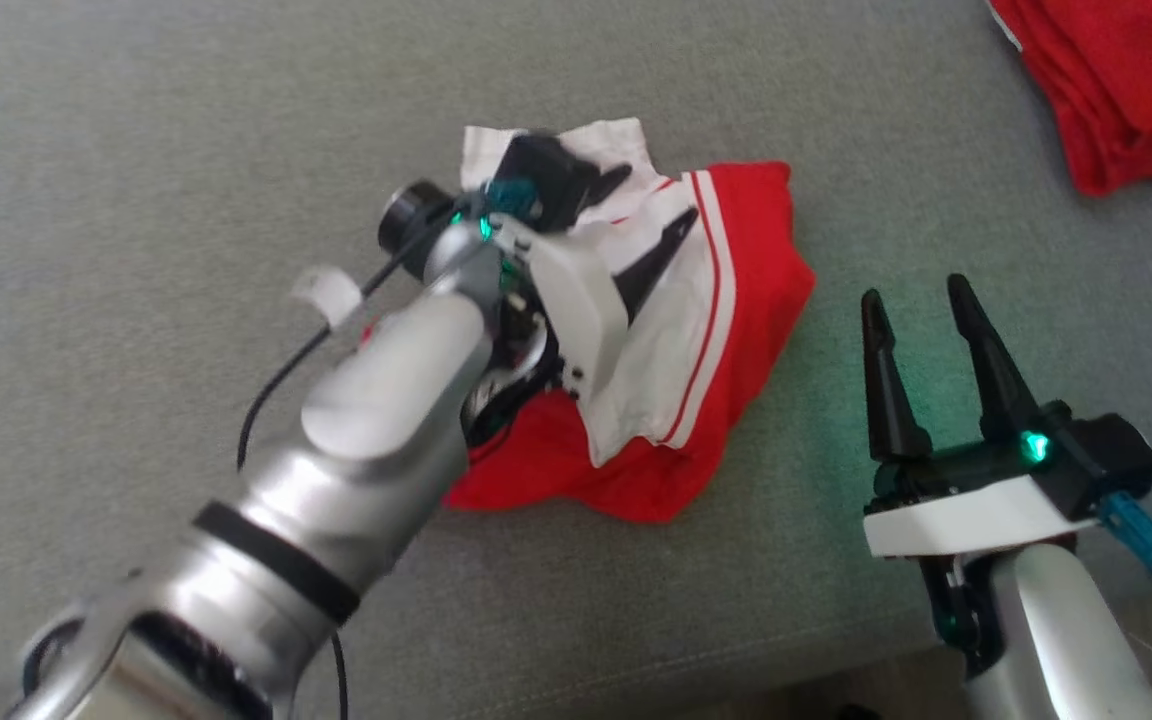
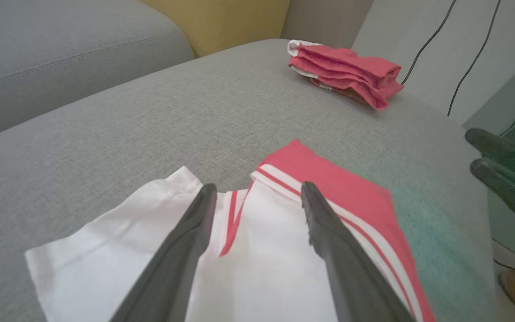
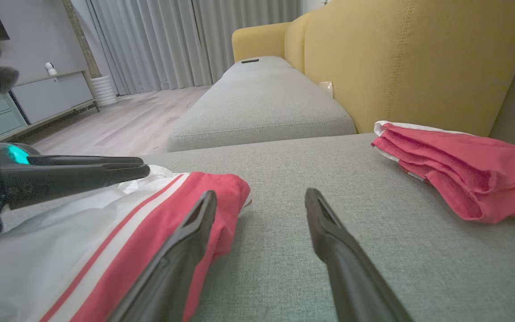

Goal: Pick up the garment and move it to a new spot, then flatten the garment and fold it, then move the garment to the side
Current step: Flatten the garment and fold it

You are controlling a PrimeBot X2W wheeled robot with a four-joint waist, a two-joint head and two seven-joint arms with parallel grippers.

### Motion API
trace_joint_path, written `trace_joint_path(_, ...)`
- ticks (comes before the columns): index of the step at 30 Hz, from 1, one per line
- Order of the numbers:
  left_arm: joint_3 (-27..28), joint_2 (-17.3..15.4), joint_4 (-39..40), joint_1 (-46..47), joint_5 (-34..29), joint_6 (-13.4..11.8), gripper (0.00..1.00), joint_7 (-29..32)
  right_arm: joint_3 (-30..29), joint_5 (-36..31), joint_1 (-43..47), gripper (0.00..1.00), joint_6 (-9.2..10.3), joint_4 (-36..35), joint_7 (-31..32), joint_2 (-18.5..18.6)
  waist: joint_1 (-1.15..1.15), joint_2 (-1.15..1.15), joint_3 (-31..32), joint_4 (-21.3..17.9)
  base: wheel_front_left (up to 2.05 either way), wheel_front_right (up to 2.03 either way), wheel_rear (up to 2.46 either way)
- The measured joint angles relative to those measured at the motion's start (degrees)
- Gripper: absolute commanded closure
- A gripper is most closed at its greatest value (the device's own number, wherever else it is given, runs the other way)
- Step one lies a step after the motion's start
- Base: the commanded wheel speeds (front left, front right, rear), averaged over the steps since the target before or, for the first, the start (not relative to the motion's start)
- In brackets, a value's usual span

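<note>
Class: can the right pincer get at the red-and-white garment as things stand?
Probably yes. The right pincer stands open beside the garment, bare grey cushion between them. The left pincer hangs over the white part; the red edge lies free.

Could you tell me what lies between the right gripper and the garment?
A bare stretch of grey cushion separates the right gripper from the garment, seen in the head view.
</note>
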State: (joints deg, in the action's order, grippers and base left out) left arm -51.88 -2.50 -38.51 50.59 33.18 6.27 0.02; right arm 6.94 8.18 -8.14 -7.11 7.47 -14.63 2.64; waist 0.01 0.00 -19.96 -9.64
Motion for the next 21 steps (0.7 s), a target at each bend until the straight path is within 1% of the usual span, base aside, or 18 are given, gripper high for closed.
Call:
trace_joint_path(2,-2.3,0.0,-1.6,2.5,1.6,-0.7,0.0,0.4,0.3,0.5,-0.7,0.0,0.0,0.0,0.0,0.0,0.0,0.0,-0.8,-0.7,0.0,0.0,0.0)
trace_joint_path(4,-4.7,0.0,-2.9,4.1,3.1,-0.8,0.0,1.1,0.5,0.6,-1.3,0.0,0.0,0.1,0.0,0.0,0.0,0.0,-1.4,-1.3,0.0,0.0,0.0)
trace_joint_path(8,-8.8,0.0,-5.2,4.7,5.5,-0.8,0.0,2.0,0.7,0.9,-1.8,0.0,0.0,0.2,0.0,0.0,0.0,0.0,-1.8,-2.1,0.0,0.0,0.0)
trace_joint_path(9,-9.5,0.0,-5.9,4.7,5.9,-1.3,0.0,1.9,0.8,1.1,-1.8,0.0,0.0,0.3,0.0,0.0,0.0,0.0,-1.7,-2.3,0.0,0.0,0.0)
trace_joint_path(10,-10.4,0.0,-6.5,4.7,6.1,-1.4,0.1,1.9,0.8,1.5,-1.8,0.0,0.0,0.5,0.0,0.0,-0.01,0.0,-1.5,-2.4,0.0,0.0,0.0)
trace_joint_path(11,-11.0,-0.1,-6.7,4.8,6.4,-1.6,0.55,1.5,0.8,1.5,-1.8,0.0,0.0,0.5,0.0,0.0,-0.02,0.0,-1.3,-2.5,0.0,0.0,0.0)
trace_joint_path(12,-11.4,-0.1,-7.0,4.8,6.8,-1.8,0.84,0.9,0.9,1.5,-1.8,0.0,0.0,0.5,0.0,0.0,-0.02,0.0,-1.2,-2.7,0.0,0.0,0.0)
trace_joint_path(13,-12.0,-0.1,-7.3,4.9,7.2,-1.8,1.0,0.5,0.9,1.5,-1.8,0.0,0.0,0.5,0.0,0.0,-0.02,0.0,-1.0,-2.8,0.0,0.0,0.0)
trace_joint_path(17,-14.3,-0.1,-8.5,5.0,8.8,-1.7,1.0,-0.7,0.7,2.0,-1.8,0.0,0.0,0.6,0.0,0.0,-0.01,0.0,0.2,-3.2,0.0,0.0,0.0)
trace_joint_path(21,-15.3,-0.1,-7.5,5.1,10.8,-1.7,1.0,-5.1,0.2,2.0,-1.5,0.0,0.0,1.1,0.0,0.0,-0.01,0.0,2.5,-3.2,0.0,0.0,0.0)
